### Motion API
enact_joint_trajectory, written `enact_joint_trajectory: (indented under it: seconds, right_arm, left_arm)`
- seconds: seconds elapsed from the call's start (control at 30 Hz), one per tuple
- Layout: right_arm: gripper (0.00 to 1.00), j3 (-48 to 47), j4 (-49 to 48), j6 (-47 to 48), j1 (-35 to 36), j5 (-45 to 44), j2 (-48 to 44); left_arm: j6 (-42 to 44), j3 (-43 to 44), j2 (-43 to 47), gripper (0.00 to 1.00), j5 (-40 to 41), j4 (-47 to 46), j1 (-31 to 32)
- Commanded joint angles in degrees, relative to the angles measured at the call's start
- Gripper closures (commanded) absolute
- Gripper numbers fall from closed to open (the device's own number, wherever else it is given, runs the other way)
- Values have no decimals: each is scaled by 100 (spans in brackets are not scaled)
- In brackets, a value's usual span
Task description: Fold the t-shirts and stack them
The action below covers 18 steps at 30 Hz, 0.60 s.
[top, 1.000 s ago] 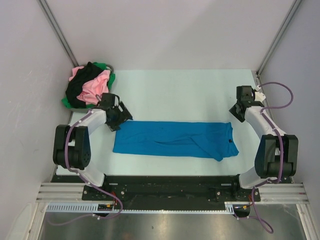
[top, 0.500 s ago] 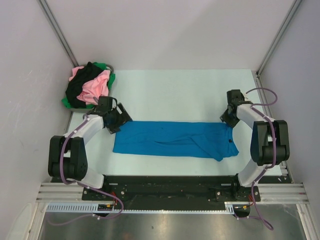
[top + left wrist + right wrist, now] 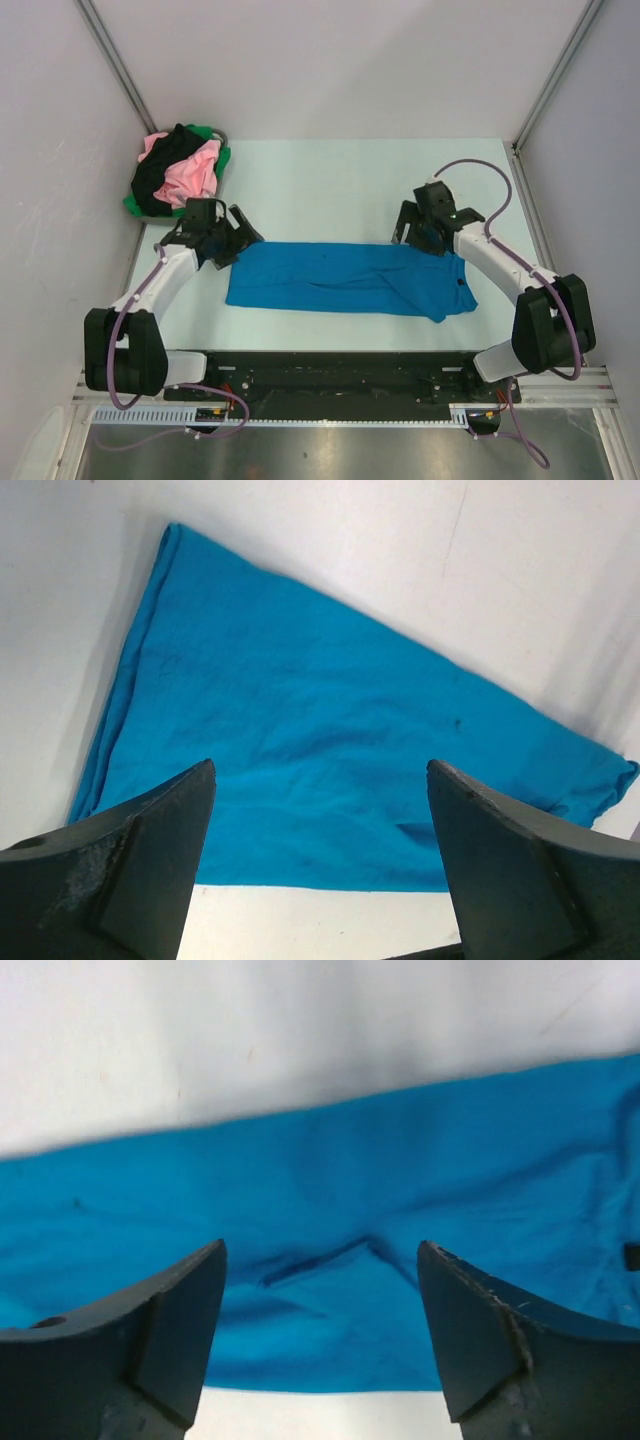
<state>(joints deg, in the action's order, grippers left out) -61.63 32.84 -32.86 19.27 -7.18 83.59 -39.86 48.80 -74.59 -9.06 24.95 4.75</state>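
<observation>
A pale, faintly greenish-white bench (image 3: 350, 180) fills the middle of the enclosure, matte and evenly lit, with soft shadows only. Plain light-grey walls close it in: a back wall (image 3: 330, 60), a left wall (image 3: 45, 200) and a right wall (image 3: 605, 220). Slim metal posts (image 3: 112, 60) rise at the two far corners. Along the near edge lies a slotted aluminium rail (image 3: 120, 385) — below it, a brushed metal surface (image 3: 350, 455) gives dull reflections.

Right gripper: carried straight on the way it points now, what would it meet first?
The bright blue cotton t-shirt lying flat on the pale table; nothing shows between it and the right gripper, though depth is unclear.
</observation>
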Motion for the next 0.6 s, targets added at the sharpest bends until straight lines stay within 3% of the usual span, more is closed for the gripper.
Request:
enact_joint_trajectory:
  seconds: [0.0, 0.03, 0.1, 0.57]
  right_arm:
    - [14, 291, 48, 394, 375, 366, -18]
    - [6, 457, -23, 421, 411, 393, -18]
    - [2, 633, -312, 508, 420, 507, -1]
    - [0, 1276, -1394, 632, 604, 937, 377]
  left_arm:
    - [66, -221, 225, 9, -192, -34, -53]
    - [66, -247, 234, 8, -210, -51, -54]
    - [57, -300, 295, 7, -254, -52, -54]
    - [127, -467, 533, 6, -263, -16, -62]
